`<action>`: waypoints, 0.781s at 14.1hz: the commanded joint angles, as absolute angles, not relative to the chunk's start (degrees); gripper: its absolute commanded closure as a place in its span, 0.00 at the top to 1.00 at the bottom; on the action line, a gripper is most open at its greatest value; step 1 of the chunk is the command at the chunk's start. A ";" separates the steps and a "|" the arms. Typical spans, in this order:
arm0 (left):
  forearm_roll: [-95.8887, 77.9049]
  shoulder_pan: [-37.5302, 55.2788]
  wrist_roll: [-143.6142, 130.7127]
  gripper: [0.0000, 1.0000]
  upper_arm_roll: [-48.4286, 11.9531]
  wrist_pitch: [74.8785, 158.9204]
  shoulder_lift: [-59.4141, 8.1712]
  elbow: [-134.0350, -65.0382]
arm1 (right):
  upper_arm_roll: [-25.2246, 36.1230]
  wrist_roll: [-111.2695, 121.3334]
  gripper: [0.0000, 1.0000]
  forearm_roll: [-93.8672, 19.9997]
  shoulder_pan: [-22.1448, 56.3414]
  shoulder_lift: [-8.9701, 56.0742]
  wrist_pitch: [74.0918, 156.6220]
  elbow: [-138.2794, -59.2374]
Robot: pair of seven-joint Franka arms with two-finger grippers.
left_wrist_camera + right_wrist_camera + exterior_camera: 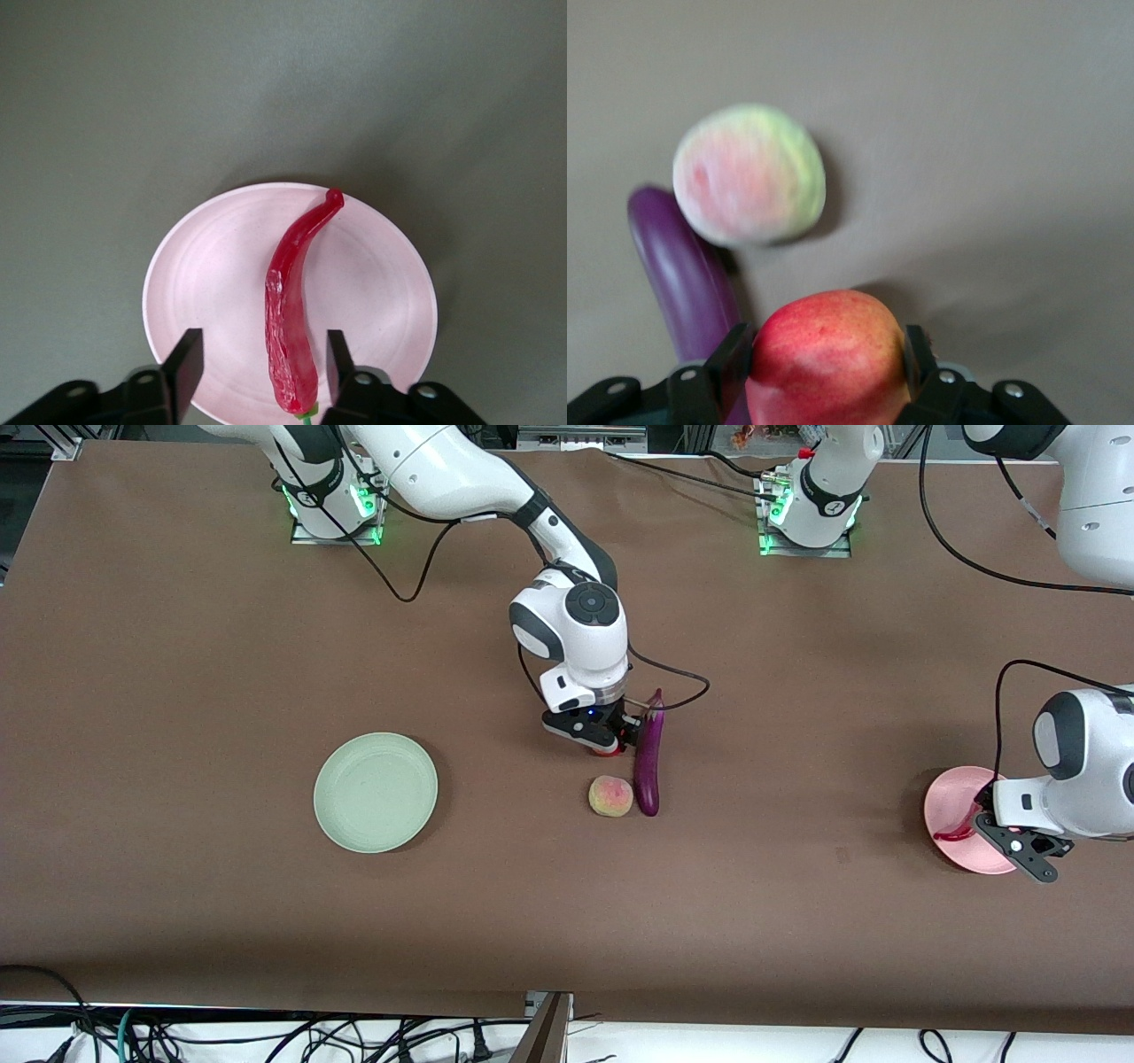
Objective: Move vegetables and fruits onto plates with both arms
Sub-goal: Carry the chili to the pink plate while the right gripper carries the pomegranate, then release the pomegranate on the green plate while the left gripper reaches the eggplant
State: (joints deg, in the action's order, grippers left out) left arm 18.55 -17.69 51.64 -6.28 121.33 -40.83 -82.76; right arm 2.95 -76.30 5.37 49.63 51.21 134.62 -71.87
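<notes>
On the brown table sit two round, flat plates. My pink plate holds a curved, shiny red chili, and my left claw hangs over it, fingers apart, touching nothing. My green plate has nothing on it. My right claw squeezes the round red pomegranate, beside the long purple eggplant and fuzzy peach.

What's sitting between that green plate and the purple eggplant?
The peach, lying right beside the eggplant; from it to the green plate the table is bare, as the front view shows.
</notes>
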 commanded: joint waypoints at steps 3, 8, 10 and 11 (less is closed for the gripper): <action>14.25 -15.56 48.10 1.00 -9.57 107.26 -35.34 -81.74 | 2.46 -54.38 0.34 0.10 40.81 42.47 118.34 -71.72; 6.45 -14.33 34.05 1.00 -18.35 95.81 -35.16 -82.35 | 5.61 -23.61 0.36 -0.79 29.20 38.23 109.51 -74.43; 0.91 -11.18 26.41 1.00 -20.12 96.06 -35.94 -82.01 | 7.12 -15.68 0.39 -0.97 26.12 38.32 112.92 -77.50; -0.51 -8.29 21.32 1.00 -20.13 96.41 -36.47 -81.91 | 7.12 -14.43 0.40 -1.40 24.71 38.23 115.03 -79.78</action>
State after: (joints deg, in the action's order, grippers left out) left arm 2.65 -12.04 28.84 -19.82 96.60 -35.91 -82.03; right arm 7.07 -18.72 -0.36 26.18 39.36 111.21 -74.63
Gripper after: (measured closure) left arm 0.000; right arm 0.256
